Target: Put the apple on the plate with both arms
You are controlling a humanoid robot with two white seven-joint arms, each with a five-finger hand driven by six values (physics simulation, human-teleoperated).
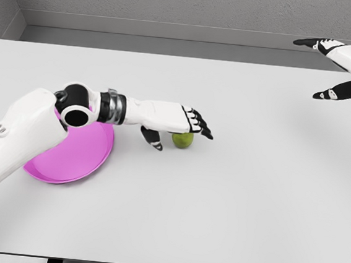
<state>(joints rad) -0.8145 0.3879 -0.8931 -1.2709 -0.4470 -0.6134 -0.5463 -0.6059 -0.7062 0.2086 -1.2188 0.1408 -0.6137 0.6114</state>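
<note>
We see the green apple (183,140) resting on the white table (231,199), just beside the pink plate (77,156), at the plate's 3 o'clock side. The left hand (179,124) is positioned over the apple, fingers extended above it and thumb lowered at its 9 o'clock side; we cannot tell whether the hand grips the fruit. The right hand (340,66) hangs at the table's 2 o'clock corner, well apart, fingers spread and holding nothing.
</note>
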